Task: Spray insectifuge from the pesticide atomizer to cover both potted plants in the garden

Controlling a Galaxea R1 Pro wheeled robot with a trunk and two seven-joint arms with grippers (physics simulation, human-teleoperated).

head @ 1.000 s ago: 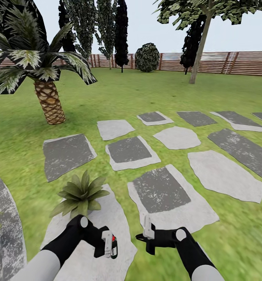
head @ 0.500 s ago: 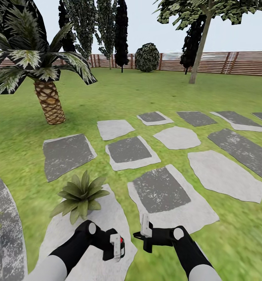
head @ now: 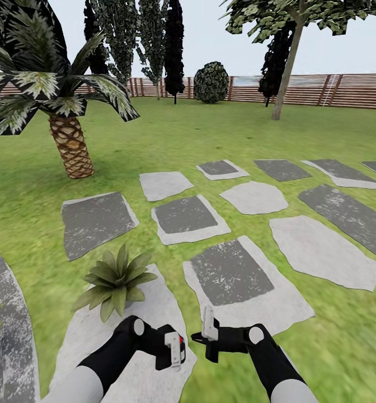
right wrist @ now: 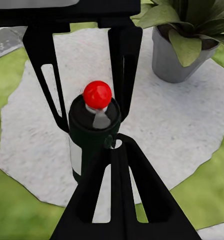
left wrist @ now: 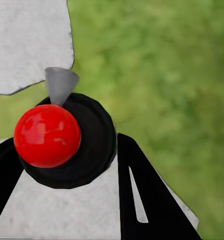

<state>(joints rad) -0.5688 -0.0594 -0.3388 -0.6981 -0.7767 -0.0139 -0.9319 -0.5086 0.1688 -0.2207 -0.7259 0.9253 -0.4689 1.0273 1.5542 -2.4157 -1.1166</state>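
Now left gripper (head: 174,351) clamping pesticide atomizer (right wrist: 93,135)

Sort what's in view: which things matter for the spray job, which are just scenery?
Job:
- pesticide atomizer, held in the left gripper
- potted plant on a pale stone
- right gripper, beside the atomizer

Scenery:
- palm
- stepping stones
- wooden fence
- round bush

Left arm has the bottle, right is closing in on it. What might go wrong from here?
1. The right gripper sits right against the pesticide atomizer; a push there might tilt it in the left gripper.
2. In the left wrist view the grey nozzle faces stone and grass, so a spray now would probably miss the potted plant.
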